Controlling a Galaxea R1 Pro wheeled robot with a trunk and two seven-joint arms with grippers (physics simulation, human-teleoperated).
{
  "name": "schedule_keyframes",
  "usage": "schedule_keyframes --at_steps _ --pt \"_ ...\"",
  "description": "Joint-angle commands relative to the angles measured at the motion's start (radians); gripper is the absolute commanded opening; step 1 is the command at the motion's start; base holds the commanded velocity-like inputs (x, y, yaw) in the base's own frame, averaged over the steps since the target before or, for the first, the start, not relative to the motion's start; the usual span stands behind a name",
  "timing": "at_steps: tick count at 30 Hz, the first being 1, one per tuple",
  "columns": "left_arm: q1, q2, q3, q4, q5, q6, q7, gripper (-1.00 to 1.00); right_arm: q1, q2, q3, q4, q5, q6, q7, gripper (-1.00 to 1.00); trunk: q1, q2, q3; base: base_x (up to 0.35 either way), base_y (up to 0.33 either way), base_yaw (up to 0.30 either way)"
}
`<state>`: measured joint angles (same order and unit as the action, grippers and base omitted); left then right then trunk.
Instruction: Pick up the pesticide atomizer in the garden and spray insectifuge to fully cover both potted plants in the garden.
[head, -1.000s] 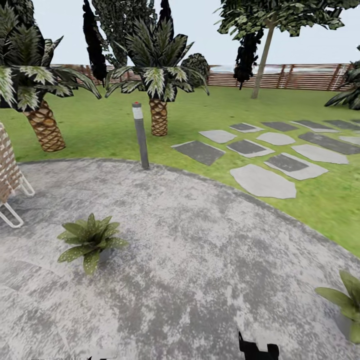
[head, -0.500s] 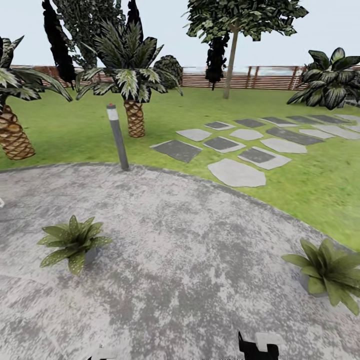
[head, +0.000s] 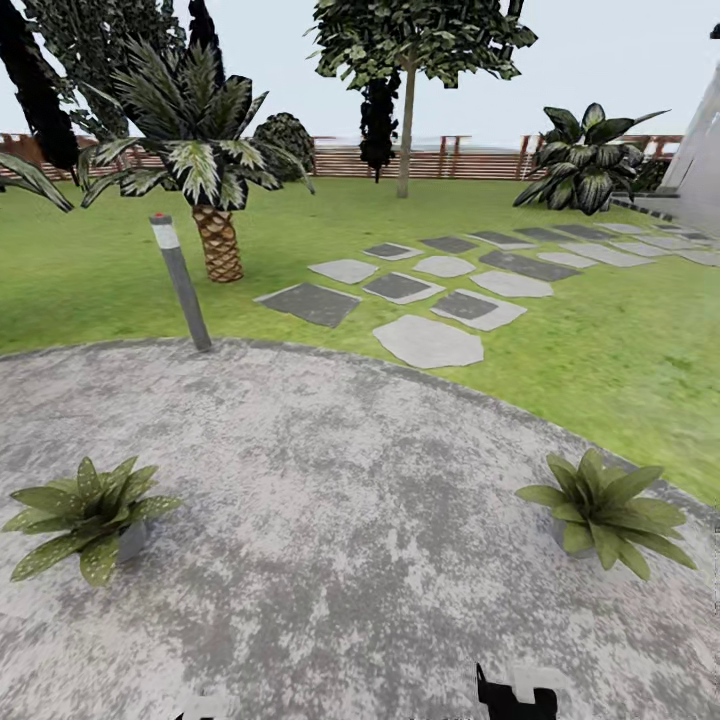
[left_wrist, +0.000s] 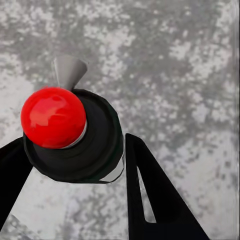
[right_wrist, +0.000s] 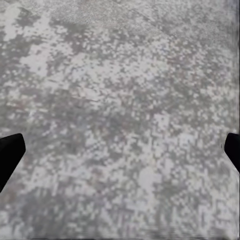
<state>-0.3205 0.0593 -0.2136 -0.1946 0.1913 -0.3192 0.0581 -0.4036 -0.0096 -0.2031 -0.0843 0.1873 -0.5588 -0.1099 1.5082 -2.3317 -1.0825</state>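
Two potted plants (head: 92, 512) (head: 606, 510) on patio; left end effector (left_wrist: 75, 165) clamping unlabelled atomizer (left_wrist: 75, 137), right (right_wrist: 120, 150) agape, empty.

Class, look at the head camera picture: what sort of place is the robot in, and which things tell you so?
Most likely a fenced garden. A green lawn with stepping stones lies beyond a round grey paved patio, and a brown slatted wooden fence runs behind the palm and trees.

The head camera looks forward and down from standing height over the round mottled grey paved patio (head: 340, 520) toward the far brown slatted fence (head: 420, 162). Both wrist cameras face down, close above that same paving (left_wrist: 190, 75) (right_wrist: 120, 110).
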Motion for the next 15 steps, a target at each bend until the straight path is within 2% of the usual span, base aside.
schedule_keyframes --at_steps 1,15 --pt "0.000 0.001 -0.009 0.000 0.007 -0.003 0.005 -1.00 -0.001 0.000 -0.005 0.001 0.011 -0.003 -0.005 1.00 0.000 0.000 0.000 0.000 0.000 -0.292" --pt "0.000 0.001 -0.009 0.000 0.007 -0.003 0.005 -1.00 -0.001 0.000 -0.005 0.002 0.011 -0.003 -0.005 1.00 0.000 0.000 0.006 0.000 0.000 -0.292"
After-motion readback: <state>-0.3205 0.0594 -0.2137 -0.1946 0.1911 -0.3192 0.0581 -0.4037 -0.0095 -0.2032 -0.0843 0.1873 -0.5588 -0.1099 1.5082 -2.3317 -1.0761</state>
